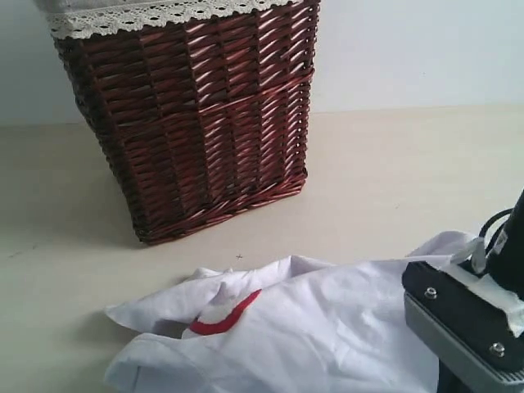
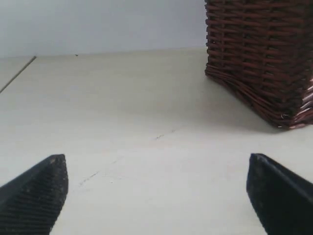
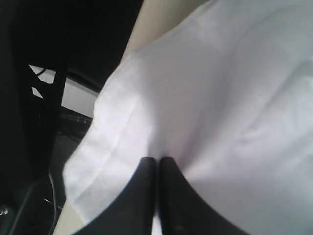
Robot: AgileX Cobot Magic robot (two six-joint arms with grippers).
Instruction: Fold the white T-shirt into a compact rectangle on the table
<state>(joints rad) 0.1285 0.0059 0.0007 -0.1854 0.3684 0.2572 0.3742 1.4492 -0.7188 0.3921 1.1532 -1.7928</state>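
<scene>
On the table [image 1: 393, 180], the basket [image 1: 205, 123] at eleven o'clock is cropped on top; the white T-shirt [image 1: 327, 319] at six runs off-frame. My right gripper [image 3: 157, 164] pinches its cloth, jaws together; left gripper [image 2: 156, 161] spread over bare tabletop.

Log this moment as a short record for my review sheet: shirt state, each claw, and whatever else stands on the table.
shirt: white T-shirt crumpled on the table, red band partly showing
left claw: open, over bare table, holding nothing
right claw: shut, tips at the shirt cloth, which puckers toward them; seemingly pinched
other: wicker basket upright beyond the shirt, not touching it, lace trim at its rim
fold progress: no rectangle yet
</scene>
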